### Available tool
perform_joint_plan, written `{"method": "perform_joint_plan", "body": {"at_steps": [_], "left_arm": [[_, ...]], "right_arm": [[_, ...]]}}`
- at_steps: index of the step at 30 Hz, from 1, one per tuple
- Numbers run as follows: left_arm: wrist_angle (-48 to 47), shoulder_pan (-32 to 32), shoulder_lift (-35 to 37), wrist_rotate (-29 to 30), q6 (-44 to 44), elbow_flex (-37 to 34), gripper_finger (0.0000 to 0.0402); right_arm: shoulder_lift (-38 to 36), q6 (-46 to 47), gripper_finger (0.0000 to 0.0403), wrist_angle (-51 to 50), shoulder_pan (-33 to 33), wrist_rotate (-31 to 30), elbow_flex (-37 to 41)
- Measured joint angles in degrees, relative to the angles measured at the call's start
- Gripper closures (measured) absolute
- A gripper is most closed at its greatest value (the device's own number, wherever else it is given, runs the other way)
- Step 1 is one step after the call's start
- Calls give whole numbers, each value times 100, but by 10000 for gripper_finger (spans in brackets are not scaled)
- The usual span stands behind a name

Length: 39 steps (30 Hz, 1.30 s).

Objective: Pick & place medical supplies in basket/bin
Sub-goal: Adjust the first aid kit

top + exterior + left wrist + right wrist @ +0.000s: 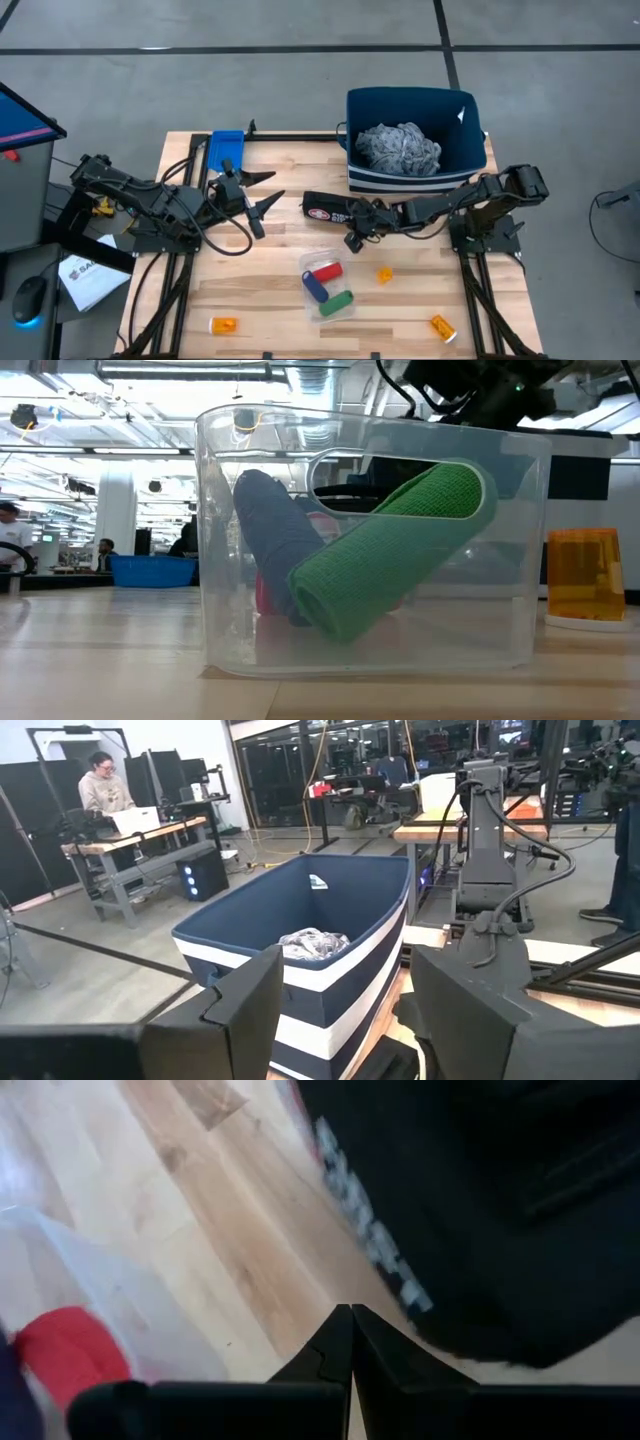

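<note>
The navy-blue bin (415, 165) with white stripes stands at the table's far right, and the grey mottled cloth (400, 148) lies inside it. Both also show in the left wrist view: the bin (330, 970) and the cloth (312, 944). A clear tub (322, 290) near the table's middle holds the red (326, 271), blue (316, 288) and green (336, 303) rolls. Orange pill bottles lie loose on the wood (384, 274) (224, 325) (442, 326). My right gripper (352, 240) (350, 1320) is shut, pointing down just far of the tub. My left gripper (268, 190) (345, 1010) is open at the left, facing the bin.
A black pouch with a red-and-white label (322, 209) (470, 1210) lies beside my right gripper, between it and the bin. A blue box (226, 148) sits at the far left edge. In the low view the tub (370, 540) fills the foreground, with an orange bottle (585, 575) to its right.
</note>
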<state>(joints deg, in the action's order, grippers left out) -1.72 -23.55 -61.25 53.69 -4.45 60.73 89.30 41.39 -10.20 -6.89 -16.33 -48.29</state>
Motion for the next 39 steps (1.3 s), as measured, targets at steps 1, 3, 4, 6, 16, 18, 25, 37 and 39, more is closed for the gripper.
{"method": "perform_joint_plan", "body": {"at_steps": [1, 3, 4, 6, 16, 18, 25, 37, 39], "left_arm": [[0, 0, 0, 2, 0, 0, 192], [0, 0, 0, 4, 0, 0, 192], [0, 0, 0, 7, 0, 0, 192], [0, 0, 0, 9, 0, 0, 192], [0, 0, 0, 28, 17, 0, 192], [0, 1, 0, 36, 17, 0, 192], [0, 0, 0, 35, 20, 0, 192], [2, 1, 0, 33, 22, 0, 192], [2, 0, 1, 33, 22, 0, 192]], "right_arm": [[0, 2, 402, -2, 8, -58, 0], [0, 2, 402, -6, 36, -128, 0], [0, 0, 403, -14, 38, -173, 0], [0, 2, 403, -43, 69, -245, 0], [0, 9, 403, -175, 139, -303, 0], [0, 10, 403, -177, 110, -256, 0], [0, 83, 403, -333, 104, -345, 0], [0, 66, 403, -400, 281, -490, -2], [0, 63, 403, -399, 340, -501, -2]]}}
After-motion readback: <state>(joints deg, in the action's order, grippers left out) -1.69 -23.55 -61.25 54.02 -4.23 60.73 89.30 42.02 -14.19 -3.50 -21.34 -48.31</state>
